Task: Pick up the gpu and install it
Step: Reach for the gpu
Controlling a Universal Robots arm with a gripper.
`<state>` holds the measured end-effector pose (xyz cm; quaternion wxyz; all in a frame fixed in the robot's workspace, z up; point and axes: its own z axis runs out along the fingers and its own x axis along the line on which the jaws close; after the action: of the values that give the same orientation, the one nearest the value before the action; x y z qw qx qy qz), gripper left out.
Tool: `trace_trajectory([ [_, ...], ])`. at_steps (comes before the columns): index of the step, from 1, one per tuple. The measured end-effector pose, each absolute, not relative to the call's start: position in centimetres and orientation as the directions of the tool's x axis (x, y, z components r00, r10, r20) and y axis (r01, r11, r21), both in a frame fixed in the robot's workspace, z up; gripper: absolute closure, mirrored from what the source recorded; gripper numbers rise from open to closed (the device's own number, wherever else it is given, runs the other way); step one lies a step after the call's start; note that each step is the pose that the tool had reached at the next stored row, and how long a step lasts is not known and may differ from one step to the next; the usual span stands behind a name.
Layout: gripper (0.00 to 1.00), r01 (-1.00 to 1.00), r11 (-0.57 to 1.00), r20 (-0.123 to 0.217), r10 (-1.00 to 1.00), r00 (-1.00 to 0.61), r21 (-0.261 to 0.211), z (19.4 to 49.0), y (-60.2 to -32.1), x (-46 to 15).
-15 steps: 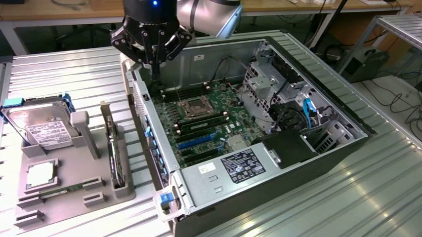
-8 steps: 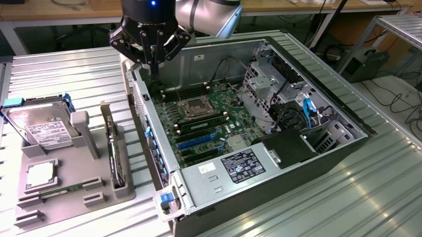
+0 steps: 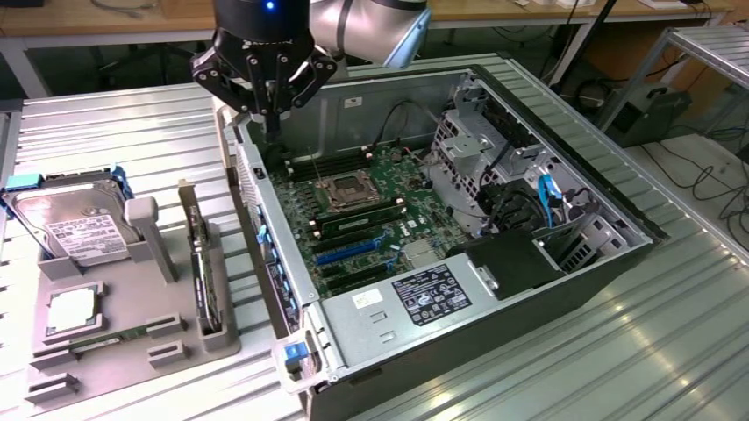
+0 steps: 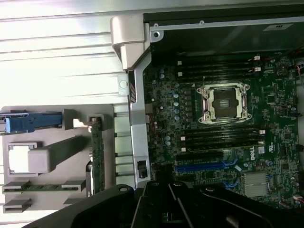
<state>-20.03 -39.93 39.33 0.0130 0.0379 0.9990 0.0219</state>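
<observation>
Closed, empty hand (image 3: 272,130) hovers above the computer case (image 3: 527,320). The graphics card (image 3: 205,263) stands edgewise in a grey holder (image 3: 129,303), at nine o'clock from the case in the exterior view. It is probably light, stiff and fragile, best gripped by its top edge.

1. The exterior view looks down at a slant from above and some way off, taking in the open computer case (image 3: 387,96), the grey tray (image 3: 175,329) beside it and the ribbed desk (image 3: 117,132).
2. The wrist view faces straight down past the end effector (image 4: 164,190), nearer in.
3. Both share the motherboard (image 3: 363,219), its CPU socket (image 3: 347,190) and the tray.
</observation>
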Motion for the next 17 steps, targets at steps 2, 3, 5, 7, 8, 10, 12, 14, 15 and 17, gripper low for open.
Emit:
trace_trajectory([
  [2,0.89,0.075,0.996,-0.024,0.076,-0.997,0.045,39.33,-39.93,-20.07],
  [3,0.89,0.075,0.996,-0.024,0.076,-0.997,0.045,39.33,-39.93,-20.10],
  [5,0.89,0.075,0.996,-0.024,0.076,-0.997,0.045,39.33,-39.93,-20.15],
  [7,0.89,0.075,0.996,-0.024,0.076,-0.997,0.045,39.33,-39.93,-20.20],
  [8,0.89,0.075,0.996,-0.024,0.076,-0.997,0.045,39.33,-39.93,-20.21],
  [10,0.89,0.075,0.996,-0.024,0.076,-0.997,0.045,39.33,-39.93,-20.25],
  [12,0.89,0.075,0.996,-0.024,0.076,-0.997,0.045,39.33,-39.93,-20.28],
  [14,0.89,0.075,0.996,-0.024,0.076,-0.997,0.045,39.33,-39.93,-20.31],
  [15,0.89,0.075,0.996,-0.024,0.076,-0.997,0.045,39.33,-39.93,-20.33],
  [17,0.89,0.075,0.996,-0.024,0.076,-0.997,0.045,39.33,-39.93,-20.38],
])
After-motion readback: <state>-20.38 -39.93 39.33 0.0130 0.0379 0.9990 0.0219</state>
